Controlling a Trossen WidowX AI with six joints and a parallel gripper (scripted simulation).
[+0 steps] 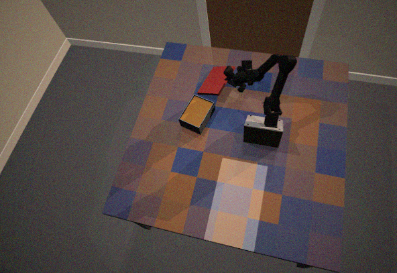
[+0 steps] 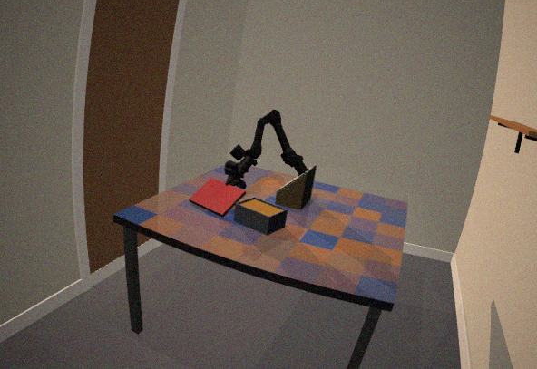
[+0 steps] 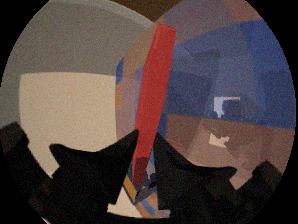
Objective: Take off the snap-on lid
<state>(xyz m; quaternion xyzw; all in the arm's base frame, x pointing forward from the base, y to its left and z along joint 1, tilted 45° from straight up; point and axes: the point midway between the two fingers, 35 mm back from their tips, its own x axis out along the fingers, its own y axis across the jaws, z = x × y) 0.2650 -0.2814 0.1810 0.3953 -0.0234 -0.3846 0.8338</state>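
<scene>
The red lid [image 1: 213, 80] [image 2: 217, 196] [image 3: 152, 103] is off the box and lies almost flat just over the table, behind the box. My gripper [image 1: 231, 75] [image 2: 234, 181] [image 3: 146, 134] is shut on the lid's edge nearest the arm; in the wrist view the lid runs edge-on between the two black fingers. The storage box [image 1: 196, 113] [image 2: 260, 214] stands open on the table, dark-walled with an orange inside, a little in front of the lid.
The arm's base block [image 1: 263, 130] [image 2: 297, 189] stands right of the box. The checkered table [image 1: 235, 193] [image 2: 327, 243] ends close behind the lid, with a brown door [image 1: 261, 9] [image 2: 124, 102] beyond it.
</scene>
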